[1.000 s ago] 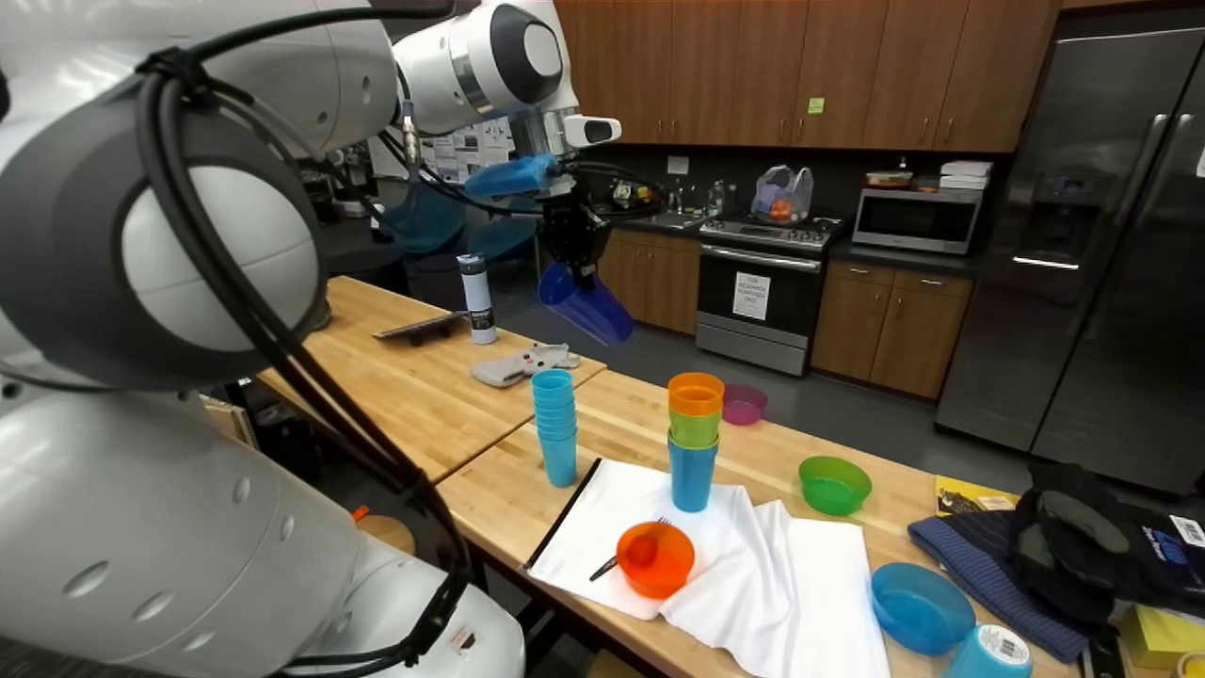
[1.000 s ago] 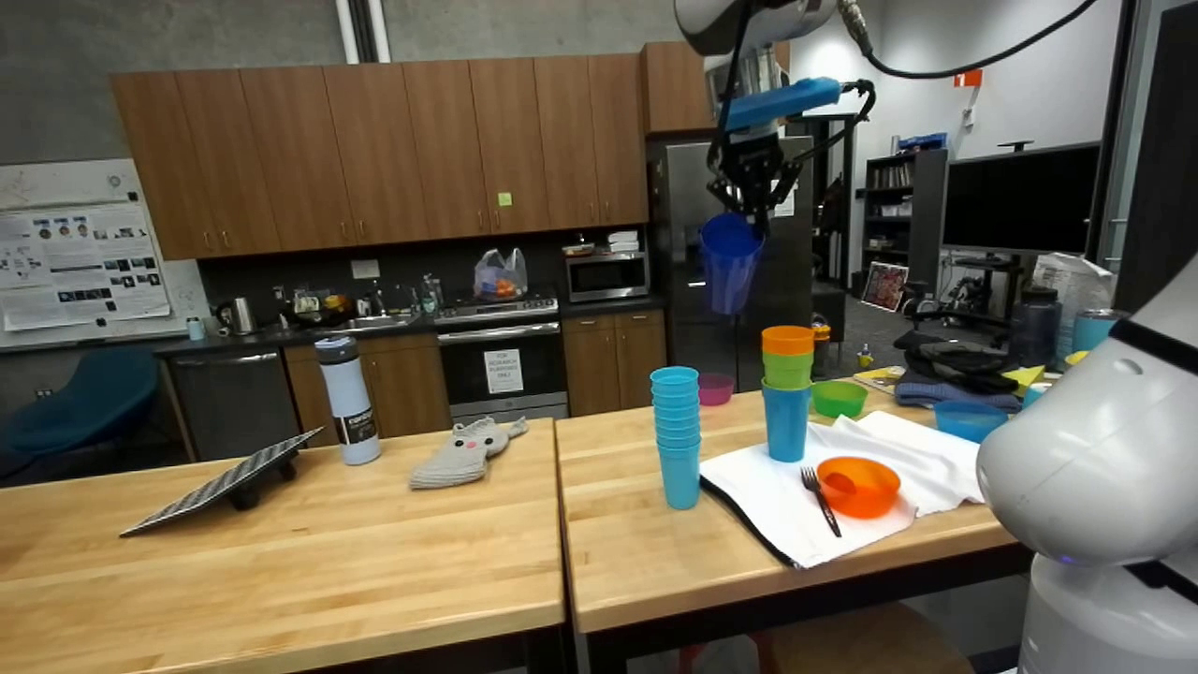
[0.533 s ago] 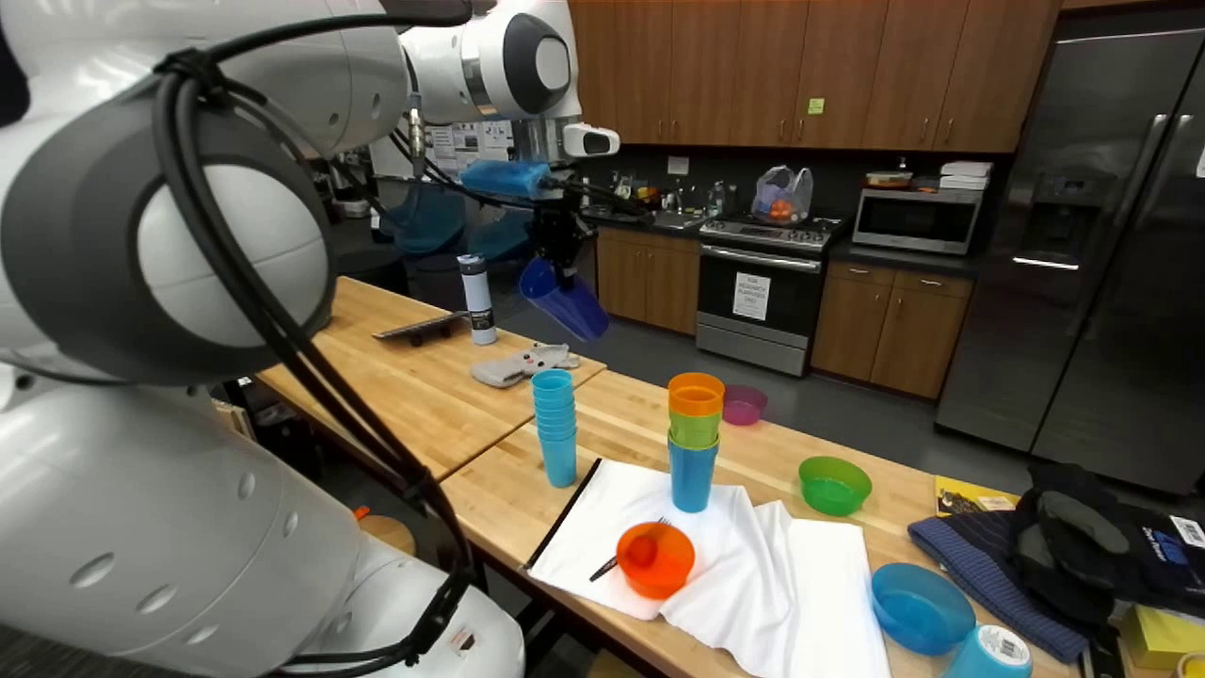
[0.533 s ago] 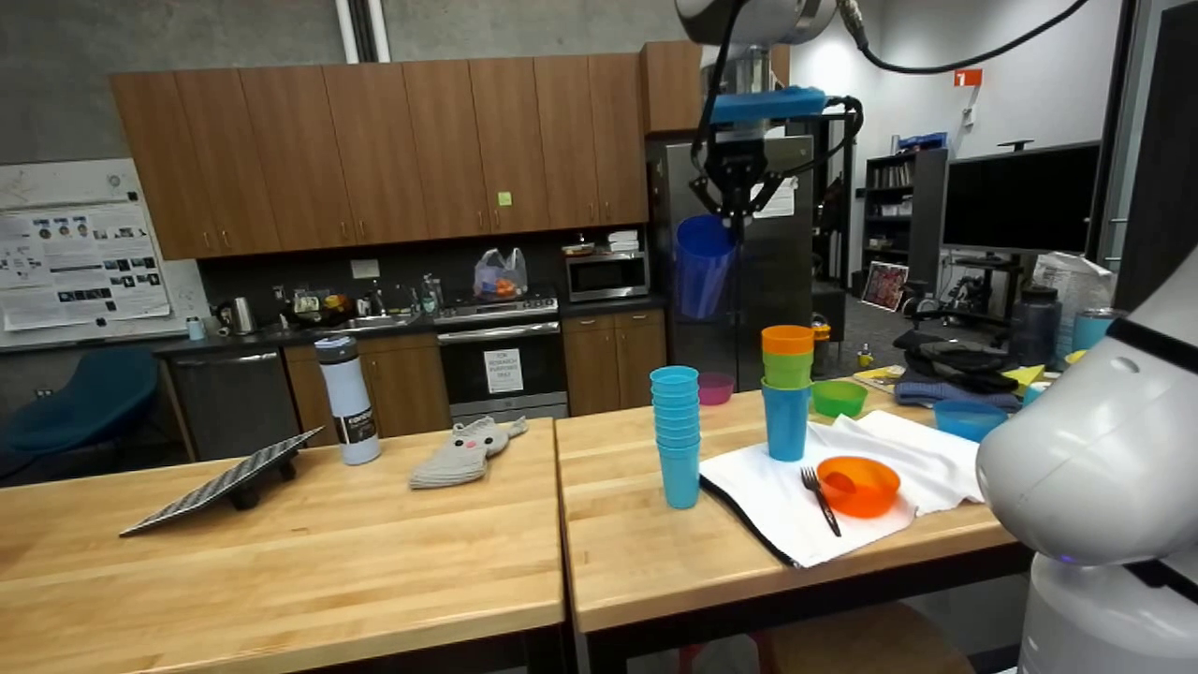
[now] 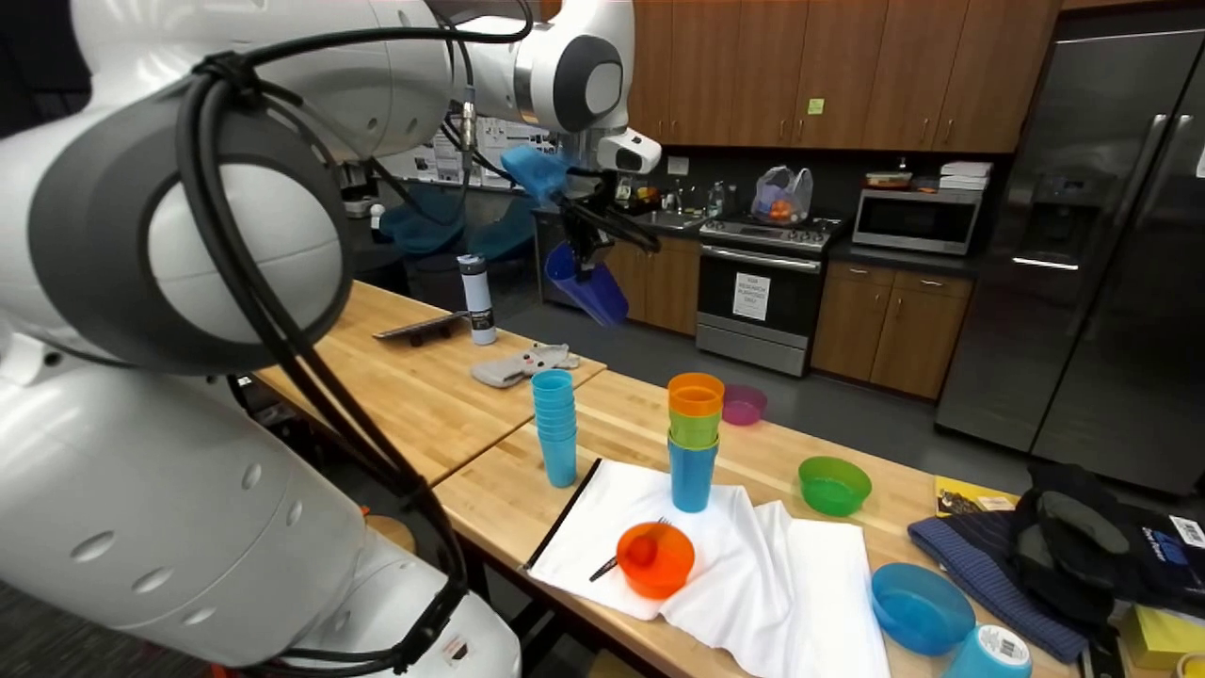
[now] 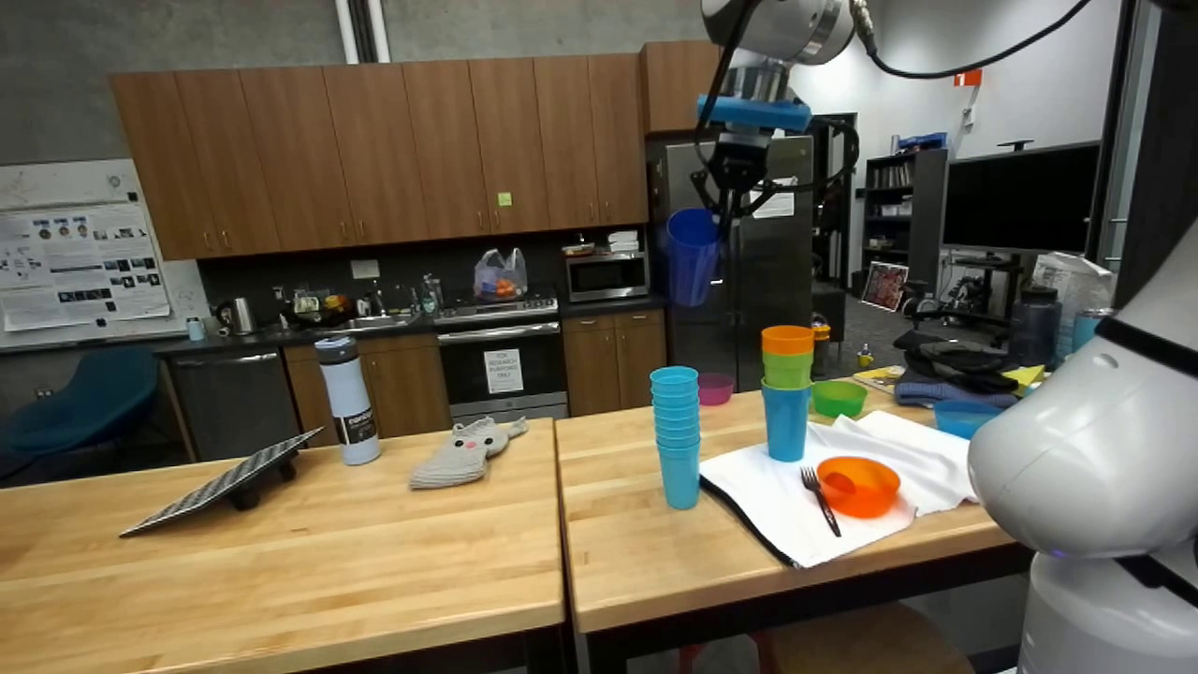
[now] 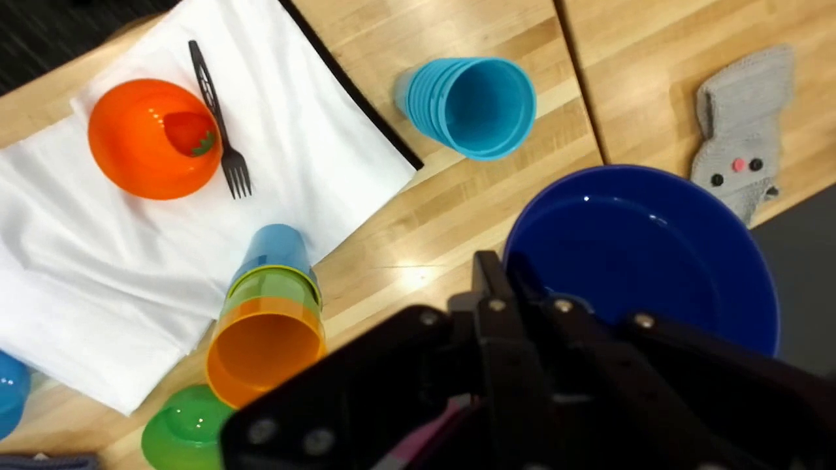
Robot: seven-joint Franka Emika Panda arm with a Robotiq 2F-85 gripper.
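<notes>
A dark blue cup hangs tilted in the air, well above a wooden table, its open mouth facing the wrist view. The black gripper is clamped on the cup's wall at the rim's 9 o'clock, one finger inside and one outside. Outward from the cup in that view, a stack of light-blue cups stands at 10 o'clock and a grey knitted thing with buttons lies at 1. Farther off, just short of 9, a stack of three cups, blue, green and orange, stands on a white cloth. Between 9 and 10 sits an orange bowl, a black fork just beside it. A green bowl is at 8. In an exterior view, a pale bottle stands at 9 o'clock, a stove at 3.
</notes>
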